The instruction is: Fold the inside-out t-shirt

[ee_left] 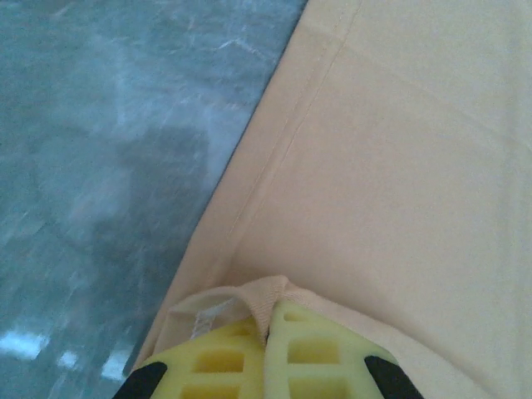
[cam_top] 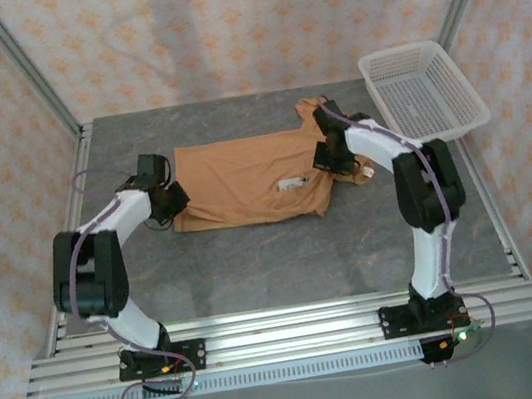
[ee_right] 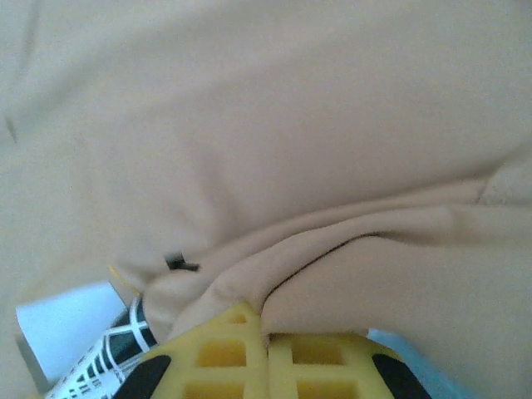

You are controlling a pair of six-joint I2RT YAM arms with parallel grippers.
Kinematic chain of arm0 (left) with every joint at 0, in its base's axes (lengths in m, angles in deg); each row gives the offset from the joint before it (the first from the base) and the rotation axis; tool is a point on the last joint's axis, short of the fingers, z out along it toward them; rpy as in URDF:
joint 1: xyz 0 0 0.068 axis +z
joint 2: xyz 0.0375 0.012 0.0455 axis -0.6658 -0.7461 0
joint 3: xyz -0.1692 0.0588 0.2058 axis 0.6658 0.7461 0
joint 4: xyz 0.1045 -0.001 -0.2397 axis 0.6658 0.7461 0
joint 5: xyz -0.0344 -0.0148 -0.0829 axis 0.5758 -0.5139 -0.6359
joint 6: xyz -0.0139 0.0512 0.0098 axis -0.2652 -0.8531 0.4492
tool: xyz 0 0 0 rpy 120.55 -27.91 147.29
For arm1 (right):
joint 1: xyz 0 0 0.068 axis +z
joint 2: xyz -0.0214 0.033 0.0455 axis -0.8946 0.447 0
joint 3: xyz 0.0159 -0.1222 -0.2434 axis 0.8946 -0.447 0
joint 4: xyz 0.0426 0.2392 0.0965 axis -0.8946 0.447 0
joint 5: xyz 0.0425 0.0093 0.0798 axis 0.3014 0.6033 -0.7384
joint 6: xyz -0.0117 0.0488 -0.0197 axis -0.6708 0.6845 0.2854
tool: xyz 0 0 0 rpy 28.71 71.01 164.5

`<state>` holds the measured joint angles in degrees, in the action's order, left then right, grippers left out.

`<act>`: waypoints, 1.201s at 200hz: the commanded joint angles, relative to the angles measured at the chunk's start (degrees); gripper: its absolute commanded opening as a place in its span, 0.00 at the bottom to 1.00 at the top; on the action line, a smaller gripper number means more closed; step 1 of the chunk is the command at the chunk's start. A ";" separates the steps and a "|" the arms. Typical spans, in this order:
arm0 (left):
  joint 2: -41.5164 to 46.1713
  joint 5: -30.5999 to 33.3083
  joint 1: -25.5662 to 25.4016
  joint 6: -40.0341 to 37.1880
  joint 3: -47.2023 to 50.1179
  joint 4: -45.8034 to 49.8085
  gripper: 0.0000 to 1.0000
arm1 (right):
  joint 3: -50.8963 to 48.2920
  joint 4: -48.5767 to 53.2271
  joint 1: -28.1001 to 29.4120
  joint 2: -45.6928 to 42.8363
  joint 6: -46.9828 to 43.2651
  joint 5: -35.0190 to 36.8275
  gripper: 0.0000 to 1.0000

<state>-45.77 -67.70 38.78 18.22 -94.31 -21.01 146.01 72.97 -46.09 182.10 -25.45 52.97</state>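
The shirt (cam_top: pixel 242 178) lies flat on the table (cam_top: pixel 285 257); the left claw (ee_left: pixel 268 332) pinches its nine o'clock hem, the right claw (ee_right: pixel 266 328) a bunched fold at three o'clock; either thin bite could slip when lifted

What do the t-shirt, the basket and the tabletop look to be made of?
T-shirt: soft matte knit cloth, probably cotton; it creases and shows a stitched hem. Basket: white moulded plastic, going by its regular mesh walls. Tabletop: hard grey surface with a stone-like mottle and faint sheen; perhaps laminate.
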 commanded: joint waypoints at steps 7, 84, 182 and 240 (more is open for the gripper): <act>-2.59 -1.94 0.06 -2.48 -3.49 0.48 0.00 | 11.36 10.35 -0.75 5.47 -2.93 -0.35 0.30; 6.00 -3.85 0.06 -1.69 3.62 -1.28 0.00 | -27.76 -9.56 3.29 -20.54 4.68 -4.22 0.54; 10.73 -4.83 0.06 0.14 9.37 -2.00 0.00 | -35.08 -33.94 3.93 -15.59 13.88 -9.55 0.53; 11.57 -5.46 -0.20 0.33 9.66 -1.89 0.00 | -31.00 -28.48 3.90 -15.03 10.99 -7.08 0.00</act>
<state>-36.40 -72.47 38.78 17.83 -85.20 -22.34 112.16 53.48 -43.24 165.05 -12.75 45.89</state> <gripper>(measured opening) 0.059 0.058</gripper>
